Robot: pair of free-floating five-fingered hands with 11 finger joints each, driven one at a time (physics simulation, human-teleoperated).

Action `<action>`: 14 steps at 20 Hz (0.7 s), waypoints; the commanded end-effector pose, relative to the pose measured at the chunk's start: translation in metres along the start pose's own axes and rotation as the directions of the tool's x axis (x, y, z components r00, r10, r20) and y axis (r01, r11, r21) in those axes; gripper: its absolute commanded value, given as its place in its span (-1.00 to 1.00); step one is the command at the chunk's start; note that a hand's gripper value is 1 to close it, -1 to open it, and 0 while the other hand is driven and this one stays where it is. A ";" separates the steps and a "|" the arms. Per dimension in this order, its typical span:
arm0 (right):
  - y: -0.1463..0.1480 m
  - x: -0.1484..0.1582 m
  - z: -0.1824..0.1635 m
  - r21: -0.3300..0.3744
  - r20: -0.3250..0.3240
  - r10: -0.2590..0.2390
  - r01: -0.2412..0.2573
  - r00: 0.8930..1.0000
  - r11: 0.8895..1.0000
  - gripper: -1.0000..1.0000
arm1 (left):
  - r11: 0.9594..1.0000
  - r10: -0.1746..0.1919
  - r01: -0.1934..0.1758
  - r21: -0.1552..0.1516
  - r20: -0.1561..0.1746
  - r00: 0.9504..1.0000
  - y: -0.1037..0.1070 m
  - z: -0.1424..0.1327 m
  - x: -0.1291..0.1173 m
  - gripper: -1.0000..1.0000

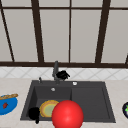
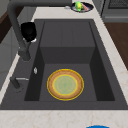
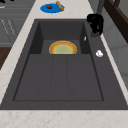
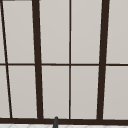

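The tall dark grey metal faucet [image 1: 55, 71] stood upright at the back rim of the dark sink [image 1: 105, 100], its spout reaching out over the basin. The right hand [image 1: 62, 75] was beside its upright, above the base. The left hand [image 1: 33, 113] hung at the sink's front-left corner beside the yellow-rimmed green plate [image 1: 47, 108]; its fingers could not be made out.

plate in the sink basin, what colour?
The plate has an orange-brown rim with a yellow edge and a pale green centre; left side view.
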State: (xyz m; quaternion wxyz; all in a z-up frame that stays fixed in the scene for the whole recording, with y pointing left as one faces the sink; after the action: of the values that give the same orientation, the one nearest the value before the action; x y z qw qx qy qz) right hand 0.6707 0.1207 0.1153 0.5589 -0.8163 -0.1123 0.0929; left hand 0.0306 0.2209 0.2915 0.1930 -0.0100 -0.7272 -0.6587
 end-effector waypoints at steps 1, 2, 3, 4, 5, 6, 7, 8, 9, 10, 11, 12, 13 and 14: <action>-0.012 0.006 0.009 -0.016 0.001 0.005 -0.005 1.000 1.000 1.00 | 1.000 0.000 0.000 0.000 0.000 1.000 0.000 0.000 0.000 0.00; -0.001 0.000 -0.001 -0.003 0.009 -0.014 0.014 1.000 1.000 1.00 | 1.000 0.000 0.000 0.000 0.000 1.000 0.000 0.000 0.000 0.00; 0.000 0.000 0.000 -0.001 0.014 0.002 -0.002 1.000 1.000 1.00 | 1.000 0.000 0.000 0.000 0.000 1.000 0.000 0.000 0.000 0.00; 0.000 -0.001 -0.001 -0.003 0.033 0.006 -0.006 0.999 1.000 -1.00 | 1.000 0.000 0.000 0.000 0.000 1.000 0.000 0.000 0.000 0.00; -0.001 0.000 -0.003 0.033 0.089 0.034 -0.037 0.995 0.999 -1.00 | 1.000 0.000 0.000 0.000 0.000 1.000 0.000 0.000 0.000 0.00; -0.004 -0.004 -0.009 0.034 0.108 0.050 -0.054 0.993 0.998 -1.00 | 1.000 0.000 0.000 0.000 0.000 1.000 0.000 0.000 0.000 0.00; -0.015 -0.006 -0.019 0.044 0.108 0.063 -0.068 0.992 0.997 -1.00 | 1.000 0.000 0.000 0.000 0.000 1.000 0.000 0.000 0.000 0.00; -0.021 -0.006 -0.024 0.054 0.118 0.068 -0.075 0.991 0.996 -1.00 | 1.000 0.000 0.000 0.000 0.000 1.000 0.000 0.000 0.000 0.00; -0.030 -0.004 -0.026 0.072 0.115 0.083 -0.091 0.990 0.993 -1.00 | 1.000 0.000 0.000 0.000 0.000 1.000 0.000 0.000 0.000 0.00; -0.035 -0.003 -0.030 0.087 0.106 0.080 -0.089 0.991 0.992 -1.00 | 1.000 0.000 0.000 0.000 0.000 1.000 0.000 0.000 0.000 0.00; -0.041 -0.003 -0.034 0.100 0.107 0.075 -0.086 0.991 0.991 -1.00 | 1.000 0.000 0.000 0.000 0.000 1.000 0.000 0.000 0.000 0.00; -0.046 -0.003 -0.036 0.113 0.110 0.074 -0.087 0.991 0.990 -1.00 | 1.000 0.000 0.000 0.000 0.000 1.000 0.000 0.000 0.000 0.00; -0.050 -0.005 -0.039 0.123 0.112 0.075 -0.089 0.991 0.988 -1.00 | 1.000 0.000 0.000 0.000 0.000 1.000 0.000 0.000 0.000 0.00; -0.055 -0.006 -0.043 0.131 0.119 0.075 -0.091 0.990 0.987 -1.00 | 1.000 0.000 0.000 0.000 0.000 1.000 0.000 0.000 0.000 0.00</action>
State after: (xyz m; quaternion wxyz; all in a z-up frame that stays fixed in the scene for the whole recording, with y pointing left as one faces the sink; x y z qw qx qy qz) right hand 0.6723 0.1041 0.1638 0.5868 -0.7852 -0.1148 0.1610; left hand 0.0306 0.2209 0.2915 0.1930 -0.0100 -0.7272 -0.6587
